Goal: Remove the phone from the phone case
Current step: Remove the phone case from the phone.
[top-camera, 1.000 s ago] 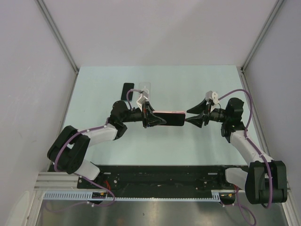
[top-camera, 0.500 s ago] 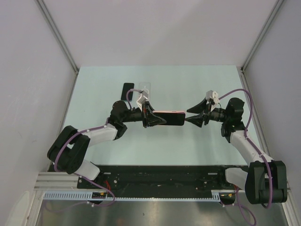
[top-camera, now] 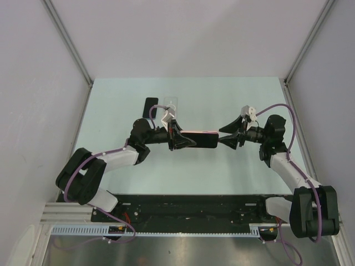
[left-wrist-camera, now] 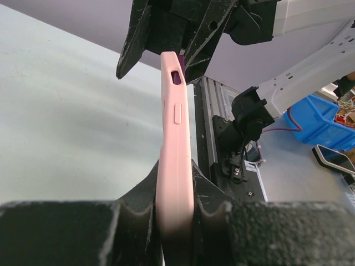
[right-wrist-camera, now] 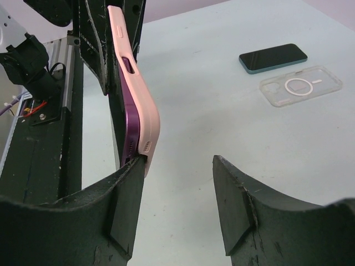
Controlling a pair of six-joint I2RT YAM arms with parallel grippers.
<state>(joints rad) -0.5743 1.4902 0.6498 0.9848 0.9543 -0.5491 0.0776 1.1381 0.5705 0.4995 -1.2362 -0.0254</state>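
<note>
Left gripper (left-wrist-camera: 175, 191): jaws closed on the pink phone case (left-wrist-camera: 175, 127), one finger against each broad face. The case stands on edge, clear of the table (top-camera: 238, 100). Its side button and a cut-out show in the left wrist view.

Right gripper (right-wrist-camera: 177, 188): jaws about half open and holding nothing. They are at the free end of the case. The finger (right-wrist-camera: 125, 205) on the left of the right wrist view touches the end corner of the purple phone (right-wrist-camera: 128, 130). The other finger stands apart from it.

The phone sits in the case, its purple edge showing alongside the pink rim at that end. Cannot tell if it has lifted from the rim.

From above, both grippers meet over mid-table with the case spanning between them.

On the far left of the table lie a dark spare phone (right-wrist-camera: 273, 57), screen up, and just beside it a clear case (right-wrist-camera: 301, 86). The clear case has a white ring-and-bar mark, and any lettering is too small to read.
</note>
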